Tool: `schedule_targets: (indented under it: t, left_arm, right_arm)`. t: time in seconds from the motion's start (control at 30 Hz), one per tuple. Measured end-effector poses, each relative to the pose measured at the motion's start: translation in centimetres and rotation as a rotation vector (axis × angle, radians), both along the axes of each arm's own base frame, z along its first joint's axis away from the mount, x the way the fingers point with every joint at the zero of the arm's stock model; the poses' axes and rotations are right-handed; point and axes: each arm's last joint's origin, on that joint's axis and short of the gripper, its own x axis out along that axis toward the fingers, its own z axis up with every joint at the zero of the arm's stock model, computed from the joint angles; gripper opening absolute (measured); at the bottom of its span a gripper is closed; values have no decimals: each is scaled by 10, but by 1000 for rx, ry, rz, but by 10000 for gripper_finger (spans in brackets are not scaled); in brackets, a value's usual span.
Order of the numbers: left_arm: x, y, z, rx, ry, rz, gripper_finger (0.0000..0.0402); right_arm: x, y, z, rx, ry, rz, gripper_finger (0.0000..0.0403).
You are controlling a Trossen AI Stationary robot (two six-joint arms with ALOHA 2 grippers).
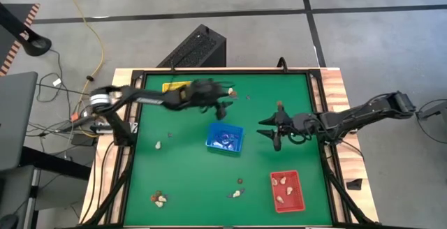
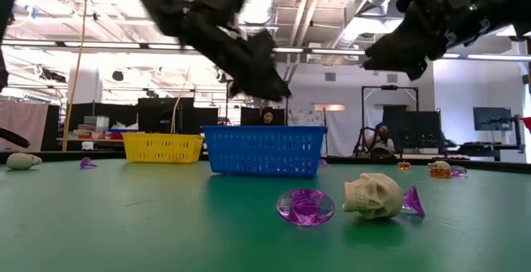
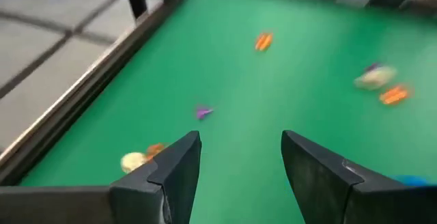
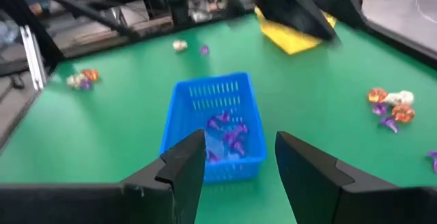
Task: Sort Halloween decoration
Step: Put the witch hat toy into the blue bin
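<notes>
My right claw (image 1: 271,133) is hanging right of centre, fingers apart, nothing between them, aiming at the blue tray (image 1: 225,138) since purple bits are already collecting there. My left claw (image 1: 225,107) is hovering above that tray's upper edge, also spread and empty, likely just done dropping. Red tray (image 1: 288,190), lower right, is holding cream pieces; yellow tray (image 1: 174,86) is sitting upper left under my left arm. Loose trinkets (image 1: 160,199) are waiting lower left, more near bottom centre and at the upper edge.
</notes>
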Motion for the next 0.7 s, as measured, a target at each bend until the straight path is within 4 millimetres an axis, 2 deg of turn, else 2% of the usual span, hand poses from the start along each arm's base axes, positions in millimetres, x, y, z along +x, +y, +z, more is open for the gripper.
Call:
schedule_targets:
  t: [0.13, 0.2, 0.37, 0.53, 0.7]
  left_arm:
    - [36, 29, -14, 42, 269, -44, 194]
    - [45, 40, -23, 67, 405, -94, 194]
    - [65, 63, -33, 85, 517, -134, 194]
    - [70, 76, -43, 75, 607, -181, 194]
    - [61, 88, -43, 53, 657, -202, 194]
  right_arm:
    - [-1, 0, 1, -7, -6, 5, 207]
    - [-1, 1, 1, -8, 1, 9, 207]
    - [-2, 6, -5, -17, 58, 36, 207]
    - [-5, 13, -9, -18, 98, 75, 207]
    - [-7, 21, -9, -1, 102, 115, 207]
